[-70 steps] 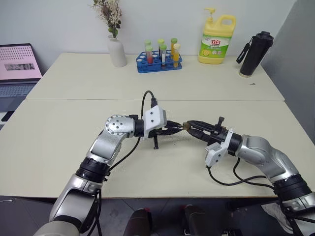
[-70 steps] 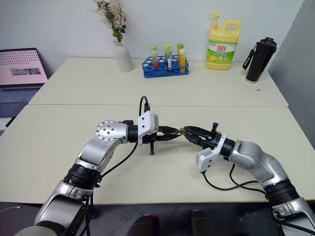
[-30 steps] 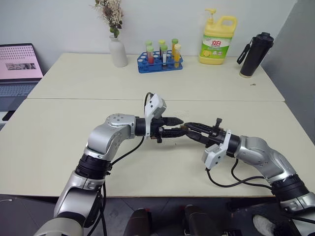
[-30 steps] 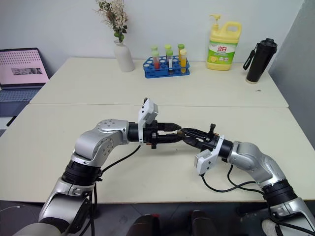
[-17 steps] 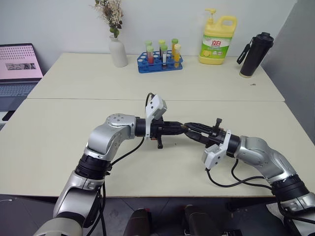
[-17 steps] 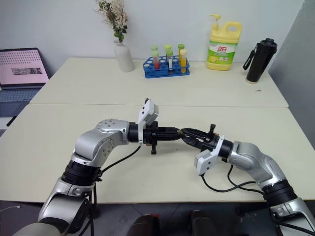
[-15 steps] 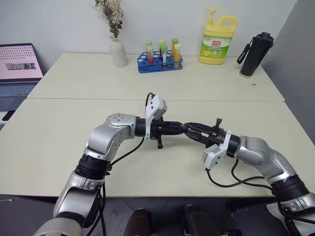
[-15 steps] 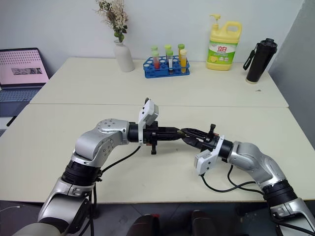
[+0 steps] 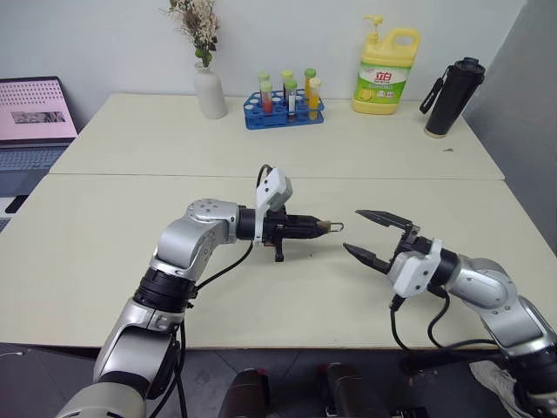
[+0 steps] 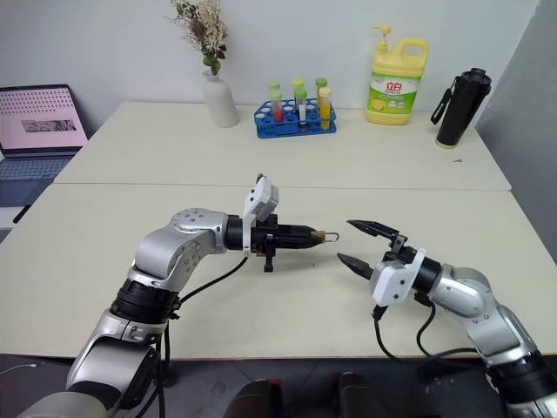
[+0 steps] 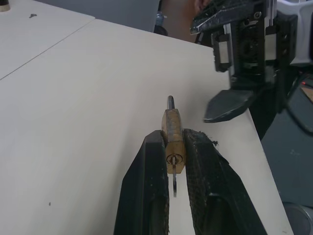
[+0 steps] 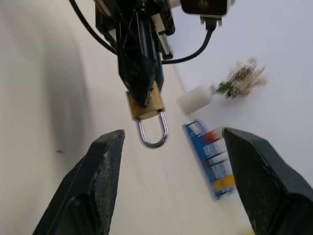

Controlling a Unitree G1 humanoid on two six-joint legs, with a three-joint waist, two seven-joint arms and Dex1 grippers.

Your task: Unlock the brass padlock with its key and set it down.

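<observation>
Above the middle of a pale cream table (image 9: 104, 218), the robot's left gripper (image 9: 315, 226) pinches a tiny padlock with a squarish golden-brass body and a thin silvery curved shackle (image 12: 147, 114), holding it clear of the tabletop. The two black fingers (image 11: 146, 196) clamp the brass body from both sides, with the shackle pointing right toward the other arm. In the left wrist view the keyway end of the body faces the camera, and a thin silvery sliver that may be the small metal key (image 11: 173, 185) hangs at it; whether it is truly seated there cannot be told.

The right gripper (image 9: 366, 234) hangs just to the right of the padlock, apart from it, its black fingers spread wide and holding nothing. The right wrist view looks straight at the padlock between those parted fingers, and the shackle loop there appears closed into the body.

By this evidence the task seems only partly done: the padlock is picked up and presented, but no sign of an opened shackle shows, and the padlock has not been set down. Turning the key, freeing the shackle and placing the padlock on the table appear to be left.

Along the far edge stand a white vase of dried flowers (image 9: 207, 87), a blue rack of coloured test tubes (image 9: 282, 109), a yellow detergent bottle (image 9: 386, 70) and a black flask (image 9: 450, 85).
</observation>
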